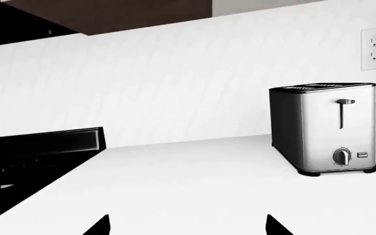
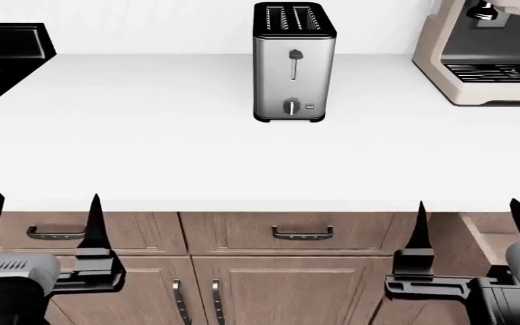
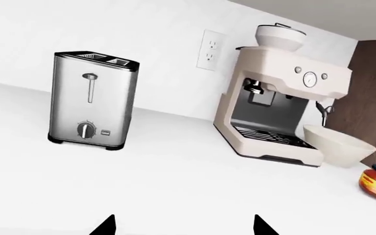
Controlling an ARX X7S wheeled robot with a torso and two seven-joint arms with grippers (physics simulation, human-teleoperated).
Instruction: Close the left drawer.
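Wooden drawer fronts (image 2: 84, 231) number two; one toaster (image 2: 294, 61).

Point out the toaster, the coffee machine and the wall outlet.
toaster (image 2: 294, 71): head view, on its steel front face.
coffee machine (image 3: 286, 112): right wrist view, on its cream body.
wall outlet (image 1: 373, 48): left wrist view, on its white plate.

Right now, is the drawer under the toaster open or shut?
Shut. The drawer front lies flush with the neighbouring front, tucked under the counter edge; no inside shows.
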